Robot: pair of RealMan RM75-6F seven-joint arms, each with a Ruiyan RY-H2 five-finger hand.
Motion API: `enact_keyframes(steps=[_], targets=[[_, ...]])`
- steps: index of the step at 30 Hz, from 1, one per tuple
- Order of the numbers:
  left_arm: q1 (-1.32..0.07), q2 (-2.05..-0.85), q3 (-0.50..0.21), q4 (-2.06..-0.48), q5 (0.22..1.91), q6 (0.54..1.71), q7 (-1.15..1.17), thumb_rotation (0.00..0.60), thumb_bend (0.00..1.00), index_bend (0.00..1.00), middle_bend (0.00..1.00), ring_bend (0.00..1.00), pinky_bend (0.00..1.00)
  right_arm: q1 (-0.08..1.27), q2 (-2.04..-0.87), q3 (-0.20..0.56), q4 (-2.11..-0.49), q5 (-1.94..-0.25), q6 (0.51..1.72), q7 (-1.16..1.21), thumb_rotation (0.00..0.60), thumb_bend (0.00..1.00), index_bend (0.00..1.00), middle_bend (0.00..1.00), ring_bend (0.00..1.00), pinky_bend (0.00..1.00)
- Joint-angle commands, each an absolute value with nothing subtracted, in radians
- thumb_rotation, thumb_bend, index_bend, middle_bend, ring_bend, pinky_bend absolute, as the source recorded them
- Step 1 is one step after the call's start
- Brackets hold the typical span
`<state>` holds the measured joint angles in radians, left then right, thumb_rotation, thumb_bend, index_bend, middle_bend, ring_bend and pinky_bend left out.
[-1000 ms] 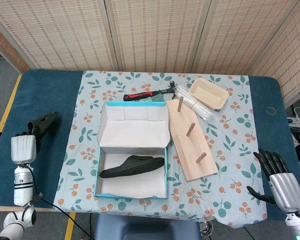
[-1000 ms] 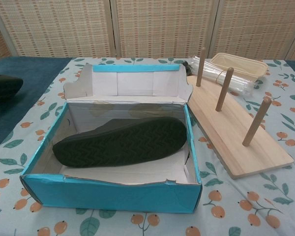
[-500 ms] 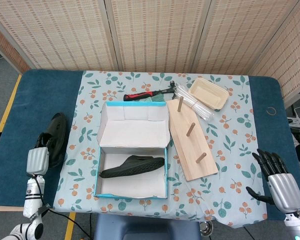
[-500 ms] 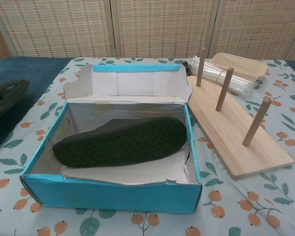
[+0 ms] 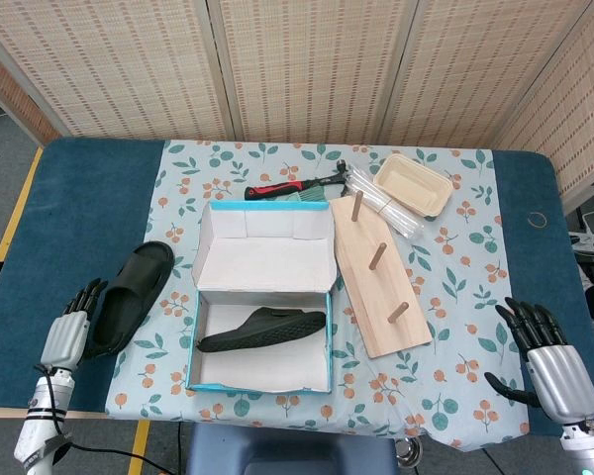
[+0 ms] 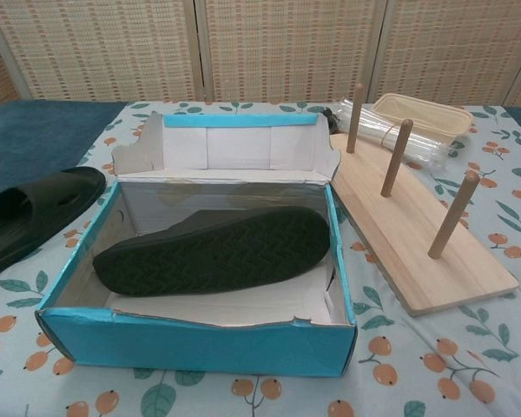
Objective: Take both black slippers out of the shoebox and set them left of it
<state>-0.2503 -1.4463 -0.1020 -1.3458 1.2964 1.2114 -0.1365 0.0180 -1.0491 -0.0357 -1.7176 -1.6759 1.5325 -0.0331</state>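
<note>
Left hand (image 5: 67, 334) sat open, fingers spread, holding nothing, down at the worktop's near edge, left of the shoebox (image 5: 263, 297). It lay just beside the heel end of the first slipper (image 5: 131, 297); contact could not be judged. Right hand (image 5: 549, 358) was also open and empty, fingers apart, well right of the shoebox near the front corner of the worktop (image 5: 69, 198).

Task looked about half done. First slipper lay upright, strap up, left of the shoebox, half on the flowered cloth (image 5: 178, 188) and half on the blue worktop cover. Chest view showed it there too, apart from the box wall. Second slipper (image 5: 262, 330) lay inside the shoebox, in the front half, on its side with the zigzag tread showing, running across the box. Left to do: reach into the shoebox, lift that slipper out, set it beside the first.

Other stuff, all behind or right of the shoebox: wooden peg board (image 5: 378, 275) touching or just beside its right wall, red-handled tool (image 5: 287, 187) behind it, tan tray (image 5: 414, 184) and a clear bundle of plastic strips (image 5: 381, 208) right and behind.

No brand, label or readable writing visible on the shoebox, slippers or anything else.
</note>
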Motion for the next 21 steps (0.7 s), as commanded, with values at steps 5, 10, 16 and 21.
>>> enact_keyframes(steps=[5, 10, 16, 21], targets=[[-0.199, -1.348, -0.035, -1.469, 1.467, 1.349, -0.181, 0.6, 0.31, 0.0, 0.0, 0.0, 0.09, 0.009, -1.043, -0.033, -1.72, -1.679, 1.555, -0.031, 0.515, 0.14, 0.0, 0.0, 0.0, 0.0], [-0.085, -1.269, 0.055, -1.511, 1.624, 1.569, -0.077, 0.6, 0.32, 0.0, 0.0, 0.0, 0.07, -0.004, -1.045, -0.028, -1.72, -1.682, 1.582, -0.05, 0.516, 0.14, 0.0, 0.0, 0.0, 0.0], [-0.058, -1.259, 0.098, -1.529, 1.686, 1.596, -0.052, 0.6, 0.32, 0.0, 0.0, 0.0, 0.07, -0.005, -1.053, -0.029, -1.726, -1.688, 1.581, -0.066, 0.515, 0.14, 0.0, 0.0, 0.0, 0.0], [-0.097, -1.265, 0.111, -1.602, 1.767, 1.56, -0.01, 0.6, 0.32, 0.0, 0.0, 0.0, 0.09, 0.0, -1.056, -0.037, -1.726, -1.697, 1.565, -0.073, 0.514, 0.14, 0.0, 0.0, 0.0, 0.0]])
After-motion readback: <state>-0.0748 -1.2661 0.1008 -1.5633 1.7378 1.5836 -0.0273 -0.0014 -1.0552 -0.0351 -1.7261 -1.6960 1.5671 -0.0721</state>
